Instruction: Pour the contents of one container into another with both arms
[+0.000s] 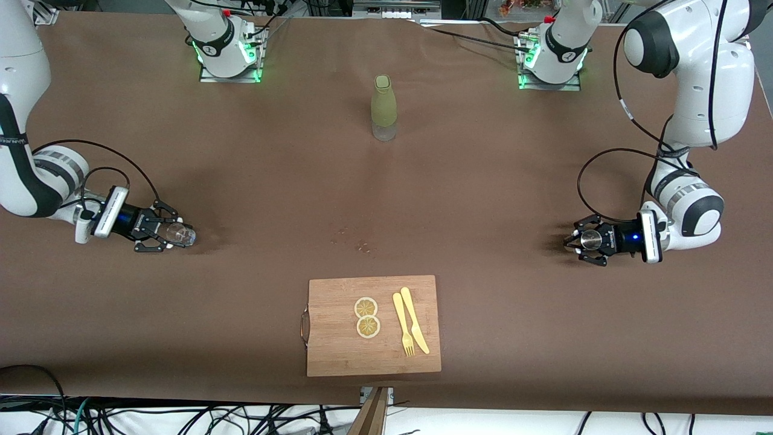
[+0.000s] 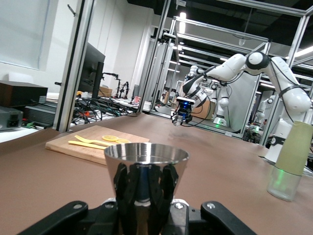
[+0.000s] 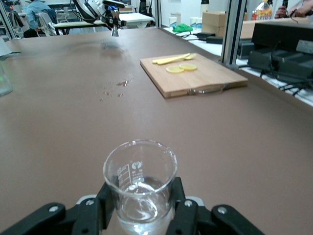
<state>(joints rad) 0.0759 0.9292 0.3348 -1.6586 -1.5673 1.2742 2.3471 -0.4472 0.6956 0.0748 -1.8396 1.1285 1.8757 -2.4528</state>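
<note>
My right gripper (image 1: 172,234) is shut on a clear glass beaker (image 1: 179,234) at the right arm's end of the table. In the right wrist view the beaker (image 3: 140,183) stands upright between the fingers (image 3: 93,208), with clear liquid in its lower part. My left gripper (image 1: 580,240) is shut on a shiny metal cup (image 1: 590,240) at the left arm's end of the table. In the left wrist view the cup (image 2: 145,171) is upright and widens toward its rim; its inside is partly hidden. Each gripper is low over the brown table.
A yellow-green bottle (image 1: 384,109) with a clear base stands mid-table near the bases. A wooden cutting board (image 1: 338,344) with two lemon slices (image 1: 366,317), a yellow fork and a knife (image 1: 410,323) lies near the front edge. Wet drops (image 1: 356,241) mark the table's middle.
</note>
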